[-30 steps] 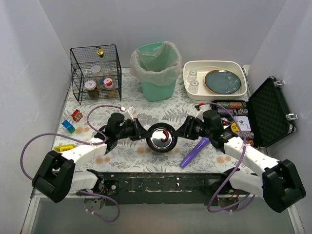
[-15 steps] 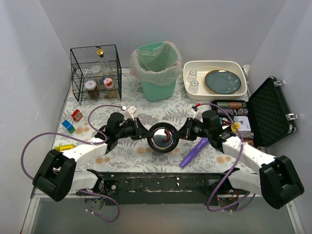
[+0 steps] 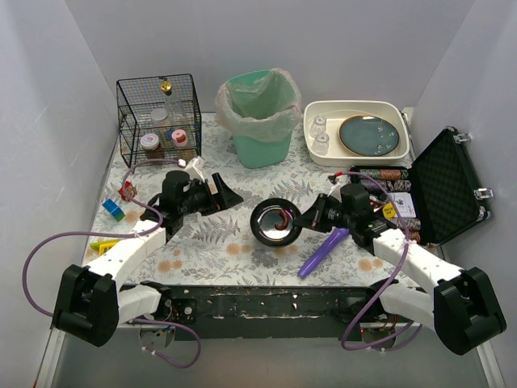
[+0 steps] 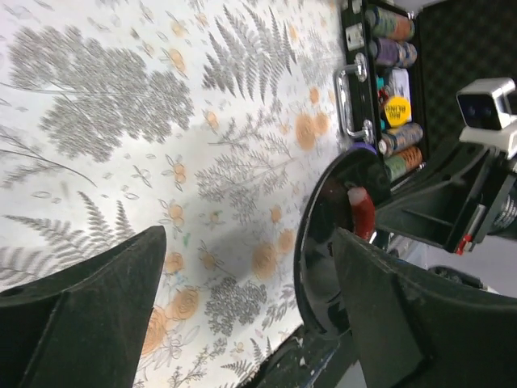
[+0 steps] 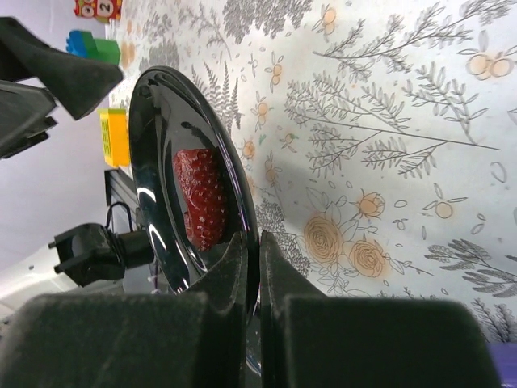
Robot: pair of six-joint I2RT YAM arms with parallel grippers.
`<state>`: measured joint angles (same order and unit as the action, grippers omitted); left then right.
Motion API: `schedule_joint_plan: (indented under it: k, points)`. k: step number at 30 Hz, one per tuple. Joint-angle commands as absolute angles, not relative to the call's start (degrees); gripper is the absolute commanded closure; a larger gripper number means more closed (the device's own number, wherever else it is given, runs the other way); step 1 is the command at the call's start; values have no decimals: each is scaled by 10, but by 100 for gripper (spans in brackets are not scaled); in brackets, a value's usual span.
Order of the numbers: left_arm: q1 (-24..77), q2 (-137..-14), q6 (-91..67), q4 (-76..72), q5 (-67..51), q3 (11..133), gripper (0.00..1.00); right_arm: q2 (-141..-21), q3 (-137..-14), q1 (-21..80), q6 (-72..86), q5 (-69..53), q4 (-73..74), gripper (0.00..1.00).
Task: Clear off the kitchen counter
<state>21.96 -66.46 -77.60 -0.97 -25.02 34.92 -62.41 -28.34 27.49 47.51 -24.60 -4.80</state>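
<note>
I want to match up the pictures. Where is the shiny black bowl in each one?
Top view: black bowl in the middle, right pincer gripping its rim.
Left wrist: bowl right of centre, tilted.
Right wrist: bowl left of centre, rim pinched.
Shared landmark: the fern-printed kitchen counter.

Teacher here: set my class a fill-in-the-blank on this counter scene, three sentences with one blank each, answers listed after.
The right gripper is shut on the rim of the shiny black round bowl, which holds a ____ berry-like piece. The left gripper stands ____, holding nothing. The blue-green round plate lies in the ____ rectangular basin.
Missing words: red; open; white.
</note>
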Motion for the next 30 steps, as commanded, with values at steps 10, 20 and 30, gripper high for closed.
schedule_joint_plan:
  k: [10,20,30]
  points:
    - [174,-599,-619,165,-84,442,8,-555,-477,256,579,-6,25,99]
    - [175,-582,-623,178,36,403,8,-766,-745,255,616,112,25,99]
    - [174,-587,-613,177,24,402,8,-1010,-1021,256,643,192,10,99]
